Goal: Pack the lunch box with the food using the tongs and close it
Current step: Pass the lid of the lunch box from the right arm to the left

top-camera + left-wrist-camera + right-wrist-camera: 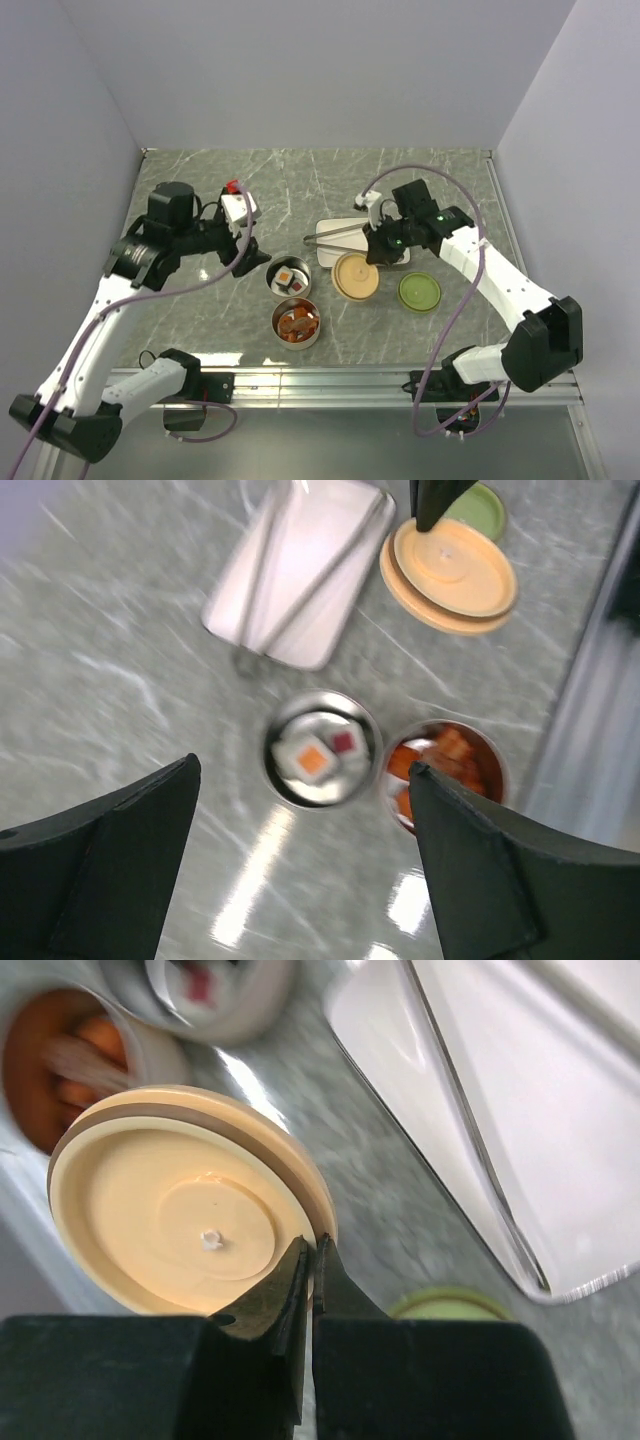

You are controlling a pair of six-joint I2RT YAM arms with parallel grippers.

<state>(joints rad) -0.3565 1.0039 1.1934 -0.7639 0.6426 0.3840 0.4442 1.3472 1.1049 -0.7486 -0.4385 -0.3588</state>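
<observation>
Left gripper point(247, 256): fingers spread wide, holding nothing. It hangs over the table left of the bowls, and I read it as on its way to the work.
Right gripper point(312, 1255): fingers pressed together with the tan lid's rim between them. The tips sit at the rim of the tan lid point(190, 1220), and they hold it.
Tongs point(320, 577): lying on the white tray point(310, 530), not held, V end toward the bowls.
Food: sushi blocks point(313, 760) are in one steel bowl point(268, 755), orange chunks point(445, 755) in the bowl point(495, 770) touching it.
Green lid point(419, 291): flat on the table just right of the tan one.
My guess: the green lid lies aside so the bowls stay open for filling.
Stage: tongs not yet picked up.
</observation>
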